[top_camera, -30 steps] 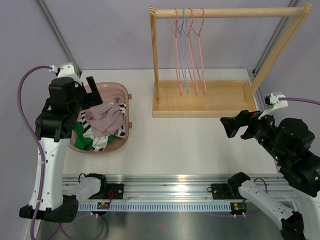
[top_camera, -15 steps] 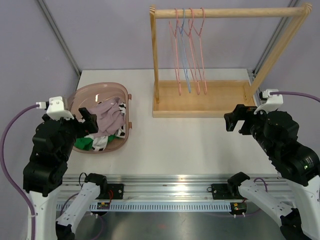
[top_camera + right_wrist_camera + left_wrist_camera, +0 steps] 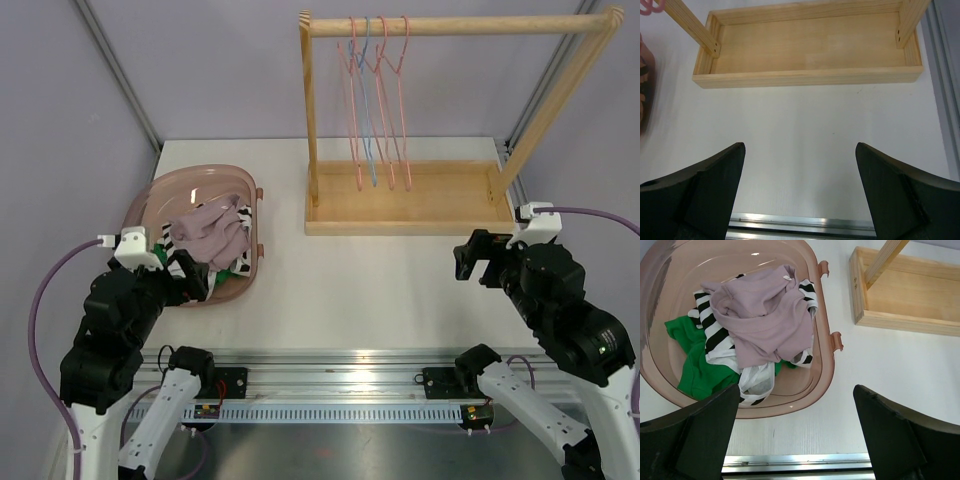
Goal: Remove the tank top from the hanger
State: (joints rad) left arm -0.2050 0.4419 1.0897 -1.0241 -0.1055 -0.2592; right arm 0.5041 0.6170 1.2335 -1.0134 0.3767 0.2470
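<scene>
The left gripper (image 3: 796, 386) hangs over the near rim of the pink basket (image 3: 820, 315), its two fingers spread wide with nothing between them. The right gripper (image 3: 800, 144) is well to the right of the basket over bare white table (image 3: 350, 280), its fingers just as widely parted and empty. The mauve top (image 3: 765, 315) lies bunched in the basket, uppermost on the pile. In the left wrist view it sits beyond both fingertips, nearer the left finger's side, clear of them and touching neither (it is too crumpled to read its cut). Under it, still in the basket, a black-and-white striped garment (image 3: 707, 332) shows at the sides, and a green garment (image 3: 690, 365) spreads toward the basket's near left wall. Beyond the basket and to its right stands the wooden rack (image 3: 405, 195), its tray base close to the basket's small side tabs. From the rack's top bar, farther back again, hang the bare wire hangers (image 3: 378, 100), pink and blue, with no cloth on any of them.
</scene>
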